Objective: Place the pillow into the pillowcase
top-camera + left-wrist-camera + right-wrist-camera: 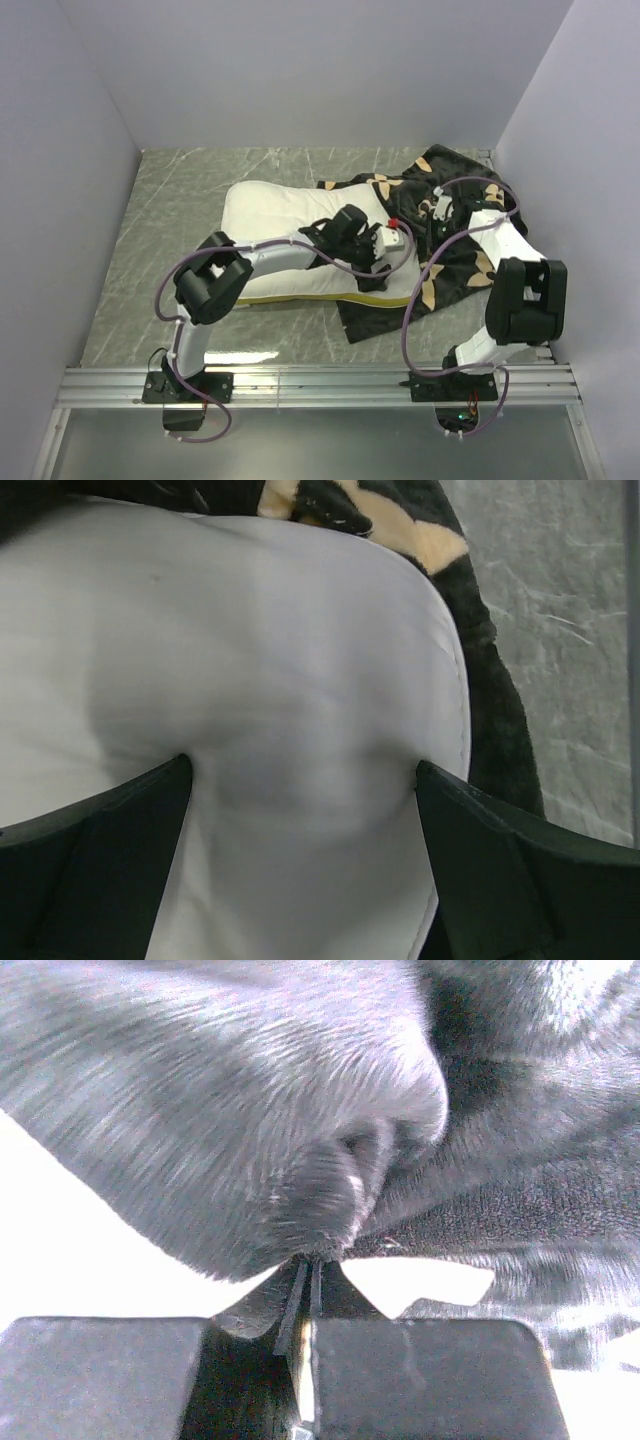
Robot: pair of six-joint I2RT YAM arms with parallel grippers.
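The white pillow (280, 215) lies across the middle of the table, its yellow band (375, 298) along the near edge. Its right end rests against the black flowered pillowcase (462, 262), which is crumpled at the right. My left gripper (398, 242) is open, and in the left wrist view its fingertips (185, 770) press down onto the pillow (300, 650) near that rounded end (303, 770), with the pillowcase (500, 730) around the corner. My right gripper (440, 205) is shut on a pinched fold of pillowcase (330, 1190) fabric (312, 1262).
The grey marbled table top (170, 210) is boxed in by white walls at the left, back and right. An aluminium rail (320, 380) carrying both arm bases runs along the near edge. Purple cables (415, 300) loop beside each arm.
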